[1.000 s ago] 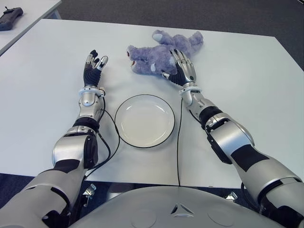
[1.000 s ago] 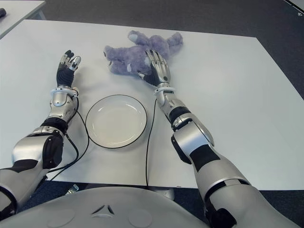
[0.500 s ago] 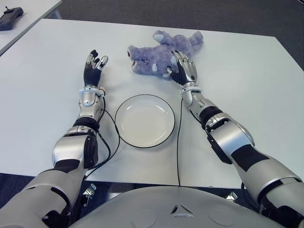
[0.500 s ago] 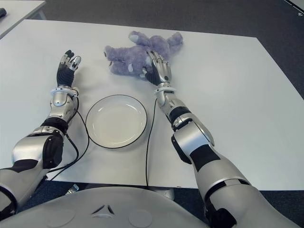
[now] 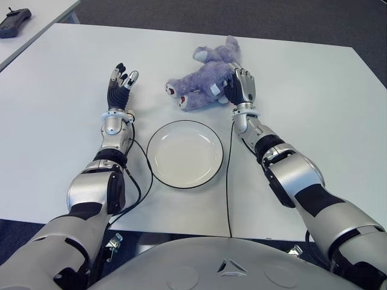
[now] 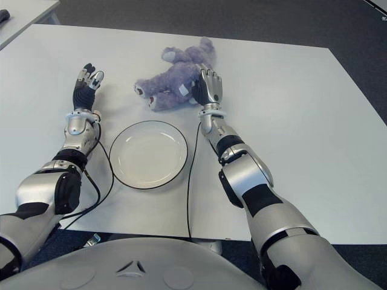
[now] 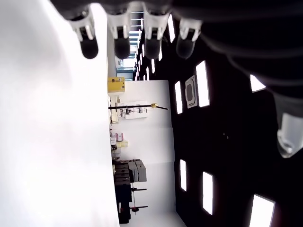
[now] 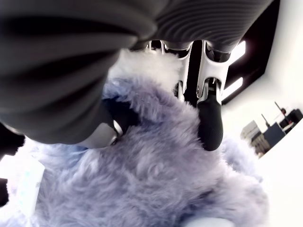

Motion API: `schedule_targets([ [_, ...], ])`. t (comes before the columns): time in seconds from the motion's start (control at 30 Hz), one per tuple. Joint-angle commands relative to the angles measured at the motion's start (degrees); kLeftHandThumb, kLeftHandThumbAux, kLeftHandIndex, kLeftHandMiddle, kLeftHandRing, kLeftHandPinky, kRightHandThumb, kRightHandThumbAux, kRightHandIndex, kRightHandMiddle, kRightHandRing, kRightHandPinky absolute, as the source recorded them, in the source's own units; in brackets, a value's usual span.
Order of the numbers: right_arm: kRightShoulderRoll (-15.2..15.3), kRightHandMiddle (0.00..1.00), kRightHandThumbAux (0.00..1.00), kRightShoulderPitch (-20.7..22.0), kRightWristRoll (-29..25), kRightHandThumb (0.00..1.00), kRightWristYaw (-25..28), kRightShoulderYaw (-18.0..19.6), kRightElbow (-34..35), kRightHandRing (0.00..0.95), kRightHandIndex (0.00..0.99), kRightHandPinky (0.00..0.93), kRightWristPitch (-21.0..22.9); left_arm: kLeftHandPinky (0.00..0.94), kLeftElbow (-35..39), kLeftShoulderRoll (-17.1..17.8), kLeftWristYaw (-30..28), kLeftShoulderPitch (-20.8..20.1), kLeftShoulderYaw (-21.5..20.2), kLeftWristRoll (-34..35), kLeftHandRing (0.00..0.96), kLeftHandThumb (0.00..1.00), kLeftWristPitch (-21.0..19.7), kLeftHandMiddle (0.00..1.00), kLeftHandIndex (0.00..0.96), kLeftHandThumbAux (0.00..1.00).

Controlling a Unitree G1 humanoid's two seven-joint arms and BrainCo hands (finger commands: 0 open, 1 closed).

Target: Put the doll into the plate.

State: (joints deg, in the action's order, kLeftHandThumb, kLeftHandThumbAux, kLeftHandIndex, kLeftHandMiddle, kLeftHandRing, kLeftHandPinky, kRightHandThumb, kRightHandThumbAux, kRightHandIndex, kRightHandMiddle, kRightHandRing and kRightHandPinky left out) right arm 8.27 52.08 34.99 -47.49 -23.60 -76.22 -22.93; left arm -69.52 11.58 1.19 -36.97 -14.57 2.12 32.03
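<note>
The doll (image 5: 205, 77), a purple plush bear, is gripped by the right hand (image 5: 240, 87), whose fingers (image 8: 209, 124) are curled into its fur. It is held toward the far edge of the table (image 5: 314, 96), beyond the plate (image 5: 184, 153) and not in it. The plate lies toward the near edge, between the two arms. The left hand (image 5: 119, 84) is seen left of the doll, fingers spread and holding nothing.

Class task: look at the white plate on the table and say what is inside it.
Nothing lies in the plate; its whole white bowl shows. The doll is beyond it, gripped by the right hand. The left hand is open, left of the doll.
</note>
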Motion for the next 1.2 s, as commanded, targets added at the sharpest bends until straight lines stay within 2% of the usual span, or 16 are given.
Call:
schedule_targets([
  [0.03, -0.52, 0.450, 0.668, -2.71, -1.38, 1.000, 0.02, 1.99, -2.13, 0.538, 0.344, 0.565, 0.36, 0.000, -7.90, -5.20, 0.11, 12.77, 0.91, -1.34, 0.000, 0.000, -7.75, 0.040, 0.039, 0.456],
  [0.2, -0.48, 0.461, 0.663, -2.54, -2.43, 1.000, -0.14, 4.00, -2.09, 0.565, 0.372, 0.565, -0.64, 0.000, -7.89, -5.24, 0.48, 12.79, 1.15, -1.60, 0.000, 0.000, -7.61, 0.042, 0.047, 0.452],
  [0.37, -0.37, 0.427, 0.662, -2.19, -3.32, 1.000, -1.02, 5.71, -2.04, 0.521, 0.407, 0.557, -1.23, 0.000, -7.82, -5.25, 0.31, 12.94, 1.26, -1.74, 0.000, 0.000, -6.59, 0.045, 0.053, 0.438],
  [0.6, -0.05, 0.432, 0.657, -1.88, -2.99, 1.000, -4.24, 6.88, -1.94, 0.473, 0.482, 0.561, -2.18, 0.000, -7.82, -5.25, 0.13, 13.21, 1.32, -1.86, 0.000, 0.000, -5.82, 0.040, 0.043, 0.402],
  [0.77, 0.44, 0.446, 0.654, -1.59, -3.53, 1.000, -4.28, 8.21, -1.88, 0.462, 0.517, 0.558, -3.00, 0.000, -7.85, -5.33, 0.22, 13.14, 1.26, -1.82, 0.000, 0.000, -6.06, 0.042, 0.044, 0.397],
  [1.2, 1.89, 0.436, 0.652, -0.24, -5.25, 1.000, -2.91, 11.36, -1.62, 0.497, 0.503, 0.549, -3.91, 0.000, -7.84, -5.27, 0.23, 13.15, 1.36, -2.16, 0.000, 0.000, -5.95, 0.035, 0.036, 0.388],
])
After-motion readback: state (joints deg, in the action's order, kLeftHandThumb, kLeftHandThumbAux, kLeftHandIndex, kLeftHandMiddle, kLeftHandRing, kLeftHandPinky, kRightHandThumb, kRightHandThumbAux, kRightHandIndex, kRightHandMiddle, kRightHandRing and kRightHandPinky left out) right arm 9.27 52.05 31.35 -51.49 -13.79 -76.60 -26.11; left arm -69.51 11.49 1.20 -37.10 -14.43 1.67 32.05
